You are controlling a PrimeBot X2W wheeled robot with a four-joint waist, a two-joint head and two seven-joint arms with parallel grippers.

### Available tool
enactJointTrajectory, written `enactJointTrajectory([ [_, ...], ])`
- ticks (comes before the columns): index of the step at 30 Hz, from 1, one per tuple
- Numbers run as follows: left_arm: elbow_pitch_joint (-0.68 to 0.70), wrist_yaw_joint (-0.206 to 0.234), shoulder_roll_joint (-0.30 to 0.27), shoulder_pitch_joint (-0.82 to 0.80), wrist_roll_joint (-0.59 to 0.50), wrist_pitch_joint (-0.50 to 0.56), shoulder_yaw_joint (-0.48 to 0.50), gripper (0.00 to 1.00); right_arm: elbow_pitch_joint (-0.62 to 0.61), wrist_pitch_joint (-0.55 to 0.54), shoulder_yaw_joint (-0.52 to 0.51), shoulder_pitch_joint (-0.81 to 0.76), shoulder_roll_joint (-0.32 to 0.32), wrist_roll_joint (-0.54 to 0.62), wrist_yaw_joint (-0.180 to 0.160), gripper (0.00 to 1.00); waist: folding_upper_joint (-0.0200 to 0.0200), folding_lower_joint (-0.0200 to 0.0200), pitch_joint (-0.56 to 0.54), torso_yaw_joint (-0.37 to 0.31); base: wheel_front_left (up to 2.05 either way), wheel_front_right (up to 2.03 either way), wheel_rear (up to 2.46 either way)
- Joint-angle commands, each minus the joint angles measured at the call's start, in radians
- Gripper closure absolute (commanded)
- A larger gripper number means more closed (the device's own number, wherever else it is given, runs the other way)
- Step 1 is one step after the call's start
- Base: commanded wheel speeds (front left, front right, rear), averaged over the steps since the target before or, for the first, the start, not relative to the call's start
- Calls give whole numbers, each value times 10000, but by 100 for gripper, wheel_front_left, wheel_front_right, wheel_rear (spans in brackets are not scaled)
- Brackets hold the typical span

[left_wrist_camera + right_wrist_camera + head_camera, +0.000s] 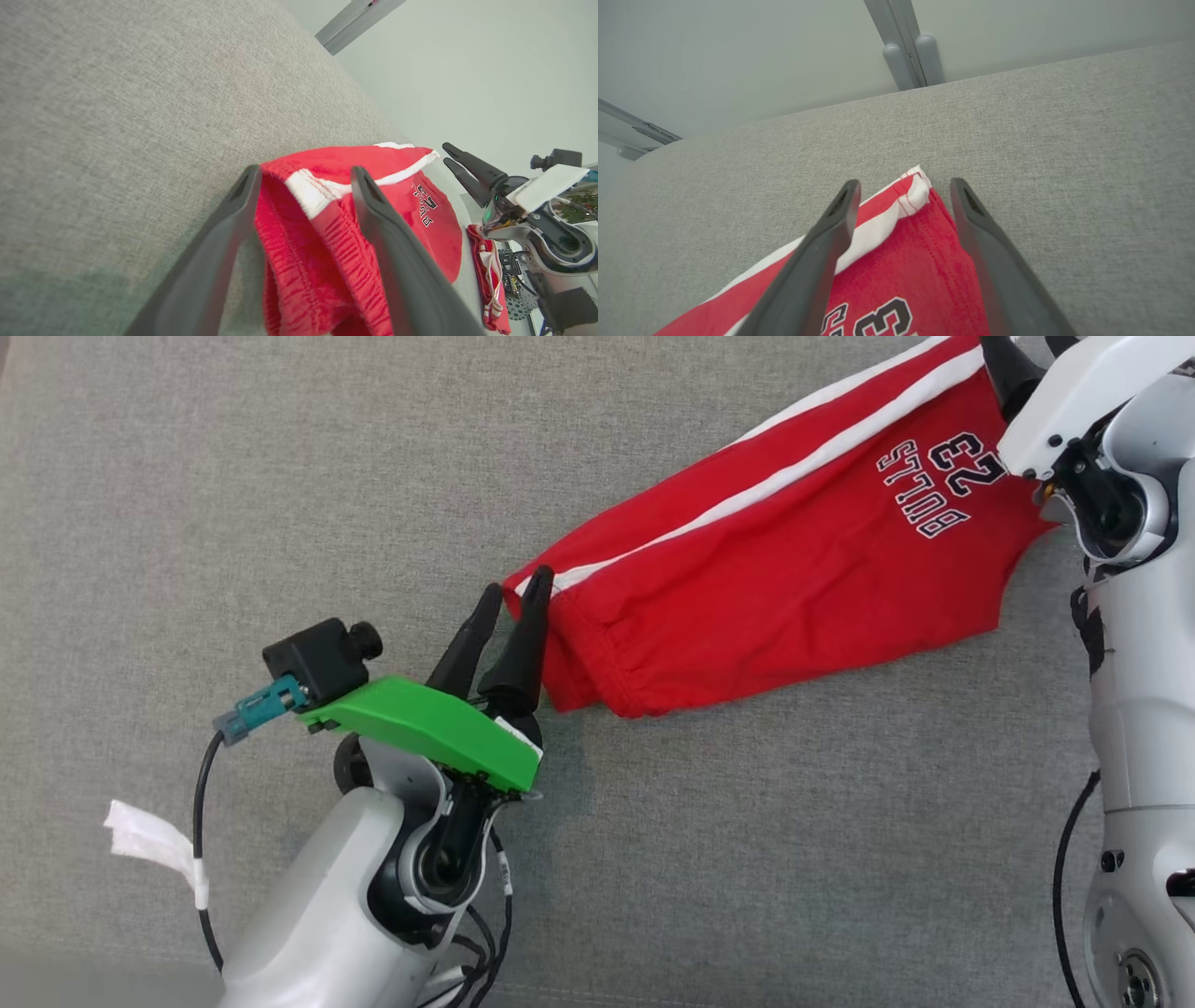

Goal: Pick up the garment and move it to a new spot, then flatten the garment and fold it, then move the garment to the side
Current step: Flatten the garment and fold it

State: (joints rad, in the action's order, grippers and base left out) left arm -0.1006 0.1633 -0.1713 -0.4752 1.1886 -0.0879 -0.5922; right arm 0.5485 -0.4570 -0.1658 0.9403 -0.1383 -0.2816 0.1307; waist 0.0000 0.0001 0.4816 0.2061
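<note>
Straddling the shorts (pixel 794 569), both are released: left hand (pixel 516 582) around the waistband end, right hand (pixel 904 184) around the hem corner.

surface (pixel 280 476): grey woven fabric | lying on it: red garment (pixel 794 579), white side stripes, dark lettering, spread flat

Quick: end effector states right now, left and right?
Left end effector: open, straddling the waistband corner of the red shorts, not clamping it.
Right end effector: open above the opposite corner, holding nothing.
</note>
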Motion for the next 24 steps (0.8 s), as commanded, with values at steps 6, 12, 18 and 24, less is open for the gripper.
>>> enactJointTrajectory([
  [6,743,742,-949,628,-1841,-876,-563,0,-441,-326,1458,-738,-941,151,-3,0,0,-1,-280,-264,0,0,0],
  [12,1511,1672,-1438,872,-4571,-1740,-401,0,-606,-646,1767,-862,-1275,23,-3,0,0,-1,-113,-116,0,0,0],
  [18,2280,1133,-400,1429,-6719,-1766,499,0,-183,-937,1854,-559,-1450,620,-6,0,0,-1,239,286,0,0,0],
  [24,2024,43,576,2075,-7722,-1770,1272,0,515,-814,1758,-391,-1427,1101,-4,0,0,-1,386,681,0,0,0],
])
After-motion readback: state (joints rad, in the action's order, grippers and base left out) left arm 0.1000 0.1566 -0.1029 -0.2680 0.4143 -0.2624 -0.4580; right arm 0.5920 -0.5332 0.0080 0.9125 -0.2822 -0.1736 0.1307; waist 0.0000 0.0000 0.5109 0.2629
